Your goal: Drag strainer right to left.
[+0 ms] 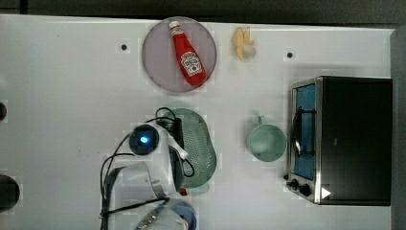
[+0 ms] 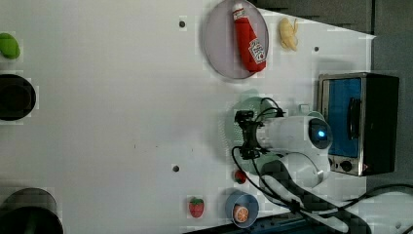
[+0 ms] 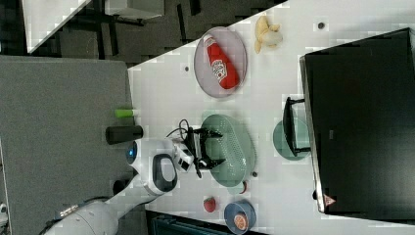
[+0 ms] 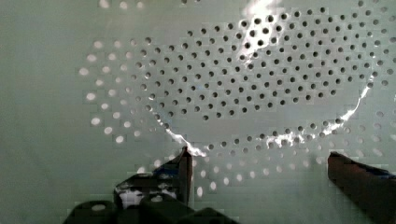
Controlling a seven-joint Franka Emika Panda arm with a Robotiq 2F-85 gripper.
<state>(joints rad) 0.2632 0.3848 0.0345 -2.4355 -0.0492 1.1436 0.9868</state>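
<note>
The pale mint-green strainer [image 1: 201,143] sits on the white table near the middle, to the top view's left of the green mug [image 1: 266,142]. My gripper [image 3: 214,147] reaches down over the part of the strainer [image 3: 236,147] nearest the arm. It is open, with both black fingers spread wide inside the bowl. In the wrist view the holed inside of the strainer [image 4: 243,84] lies close under the gripper [image 4: 259,163], one finger [image 4: 182,170] on either side and the bowl's holed floor between them. The arm hides the strainer's side at the top view's left.
A grey-lilac plate [image 1: 158,52] with a ketchup bottle [image 1: 187,55] lies beyond the strainer, and a banana [image 1: 243,43] beside it. A toaster oven [image 1: 342,139] stands at the top view's right. A strawberry [image 2: 196,206], a blue bowl [image 2: 242,210] and a small red thing [image 2: 239,176] lie near the arm's base.
</note>
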